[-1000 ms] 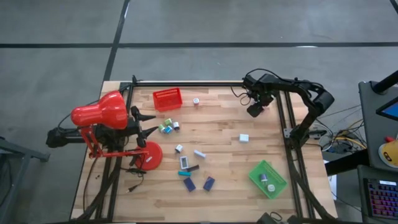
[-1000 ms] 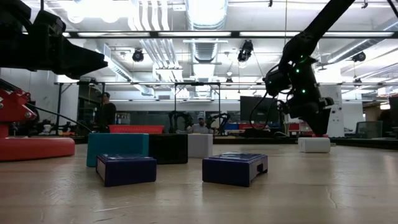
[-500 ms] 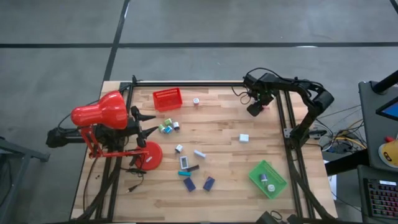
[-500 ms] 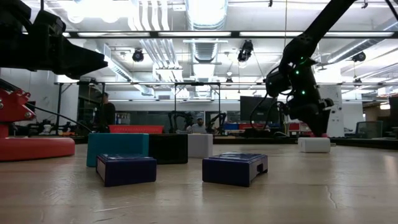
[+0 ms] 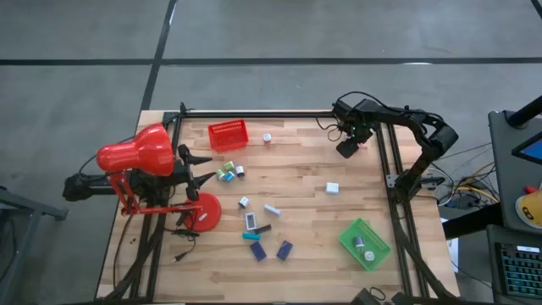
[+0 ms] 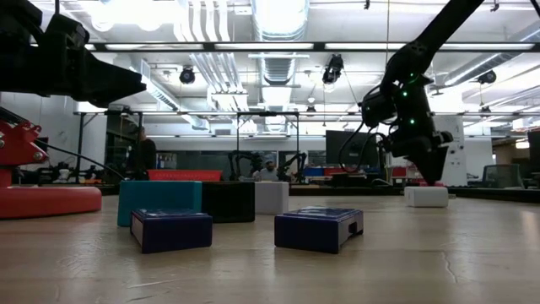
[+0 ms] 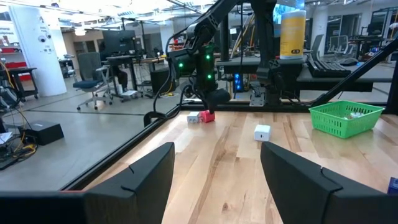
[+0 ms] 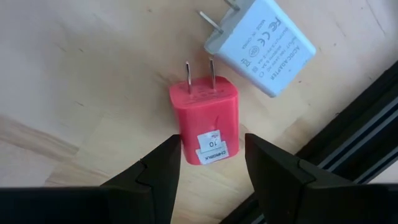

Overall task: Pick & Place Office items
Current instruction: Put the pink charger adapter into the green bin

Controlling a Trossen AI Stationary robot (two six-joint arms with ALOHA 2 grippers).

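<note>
My right gripper (image 8: 210, 155) stands at the table's far right (image 5: 348, 150), pointing steeply down, shut on a red plug adapter (image 8: 205, 112). A white plug adapter (image 8: 261, 43) lies just beyond it on the wood. Other office items lie mid-table: a white block (image 5: 333, 188), two navy blocks (image 5: 271, 250) and a teal piece (image 5: 251, 236). My left gripper (image 7: 217, 168) waits open and level at the table's left (image 5: 206, 169), nothing between its fingers. My right gripper has the red adapter's rear end (image 8: 211, 149), the end away from the prongs, between its two fingers, one on each long side. The fingers come from above. The adapter lies flat, prongs pointing away; whether it is off the wood I cannot tell.
The black frame rail (image 8: 348, 143) runs close beside the adapters. A red basket (image 5: 228, 135) stands at the far edge and a green basket (image 5: 364, 243) with small items at the near right. A big red desk lamp (image 5: 135, 157) stands at the left.
</note>
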